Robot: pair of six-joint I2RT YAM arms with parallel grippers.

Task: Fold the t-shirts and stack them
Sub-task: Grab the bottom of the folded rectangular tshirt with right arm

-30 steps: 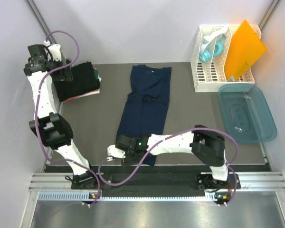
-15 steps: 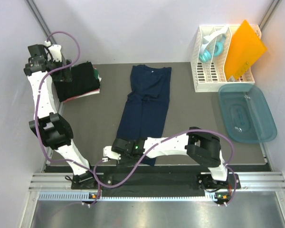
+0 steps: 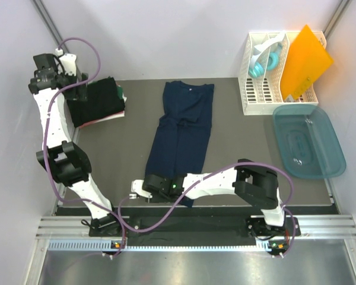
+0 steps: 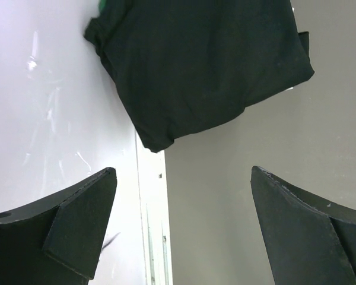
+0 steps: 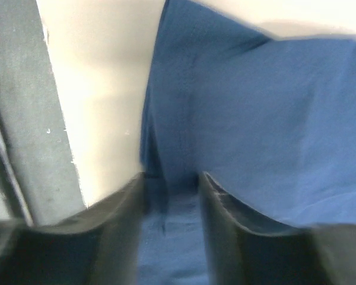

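**Taking hold of the navy shirt's near hem**

On the table (image 3: 113, 160), the navy shirt (image 3: 184, 130) lies lengthwise at centre, with the folded black shirts (image 3: 98, 102) at 10 o'clock. My right gripper (image 5: 171, 190) straddles the 6 o'clock hem, half-open. I cannot tell if it grips. The left gripper (image 4: 183, 178) hangs wide open and empty. My next move: pinch firmly, then fold toward 12.

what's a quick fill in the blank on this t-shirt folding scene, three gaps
The left gripper hangs ____ above the black t-shirt.
The navy t-shirt has fingers of the ____ arm at its near edge.
The tub beside the white rack is coloured ____.
Missing words: open, right, teal.
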